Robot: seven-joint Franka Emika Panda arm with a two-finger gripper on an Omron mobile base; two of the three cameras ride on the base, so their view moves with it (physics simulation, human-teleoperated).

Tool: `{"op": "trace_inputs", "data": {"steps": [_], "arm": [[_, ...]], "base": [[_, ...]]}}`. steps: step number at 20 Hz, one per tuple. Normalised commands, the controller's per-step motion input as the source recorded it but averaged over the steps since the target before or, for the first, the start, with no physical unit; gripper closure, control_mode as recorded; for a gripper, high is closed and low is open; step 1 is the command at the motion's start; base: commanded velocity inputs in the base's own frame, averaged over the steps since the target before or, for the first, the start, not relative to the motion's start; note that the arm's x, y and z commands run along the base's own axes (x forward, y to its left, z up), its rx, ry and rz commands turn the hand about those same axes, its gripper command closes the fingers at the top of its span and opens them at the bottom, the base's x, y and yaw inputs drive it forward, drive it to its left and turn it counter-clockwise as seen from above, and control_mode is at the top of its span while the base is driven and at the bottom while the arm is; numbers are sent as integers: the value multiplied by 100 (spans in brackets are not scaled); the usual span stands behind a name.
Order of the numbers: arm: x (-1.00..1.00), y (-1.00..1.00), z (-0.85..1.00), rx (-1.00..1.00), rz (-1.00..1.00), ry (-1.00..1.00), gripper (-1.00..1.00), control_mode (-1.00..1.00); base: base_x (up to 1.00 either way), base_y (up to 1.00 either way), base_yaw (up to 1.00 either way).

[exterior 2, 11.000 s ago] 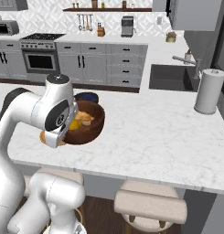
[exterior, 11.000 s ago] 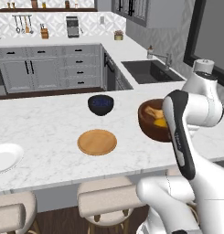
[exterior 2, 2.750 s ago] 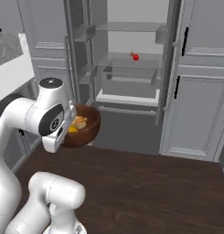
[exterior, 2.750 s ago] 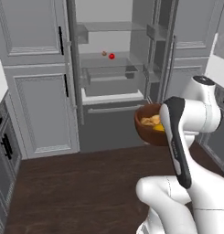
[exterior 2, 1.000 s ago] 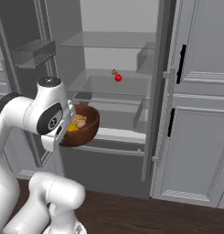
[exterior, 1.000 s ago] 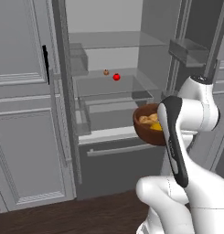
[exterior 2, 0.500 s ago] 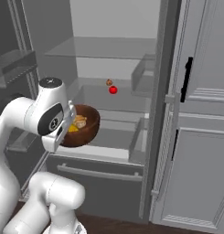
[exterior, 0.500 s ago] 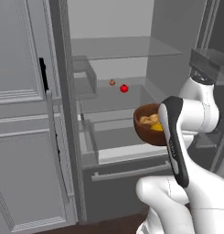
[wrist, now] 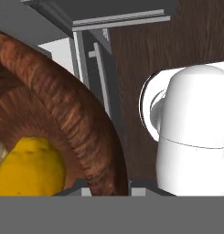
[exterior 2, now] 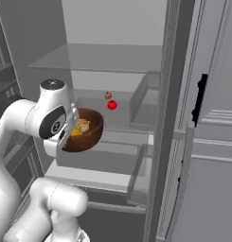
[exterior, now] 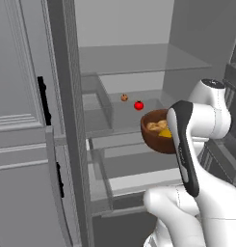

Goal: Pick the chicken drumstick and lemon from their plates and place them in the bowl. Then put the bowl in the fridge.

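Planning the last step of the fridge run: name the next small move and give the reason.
Probably ease the bowl forward into the fridge toward the glass shelf space beside the small red item. The gripper's rim hold shows in the hand view, with the lemon and the chicken drumstick inside, and the bowl hangs in front of the open compartment, above the closed bottom drawer, not yet resting on anything.

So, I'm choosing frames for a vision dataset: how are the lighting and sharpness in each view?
Left base view: flat, even light, fridge grey and soft. Right base view: same, bowl slightly blurry. Hand view: sharp, lemon brightly lit, no glare.
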Motion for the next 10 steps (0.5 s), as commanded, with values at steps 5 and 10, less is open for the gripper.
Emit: {"op": "trace_inputs", "data": {"steps": [5,10], "arm": [[0,0,0,0,0,0,100,100],[0,0,0,0,0,0,100,100]], "base": [[64,0,0],[56,0,0]]}}
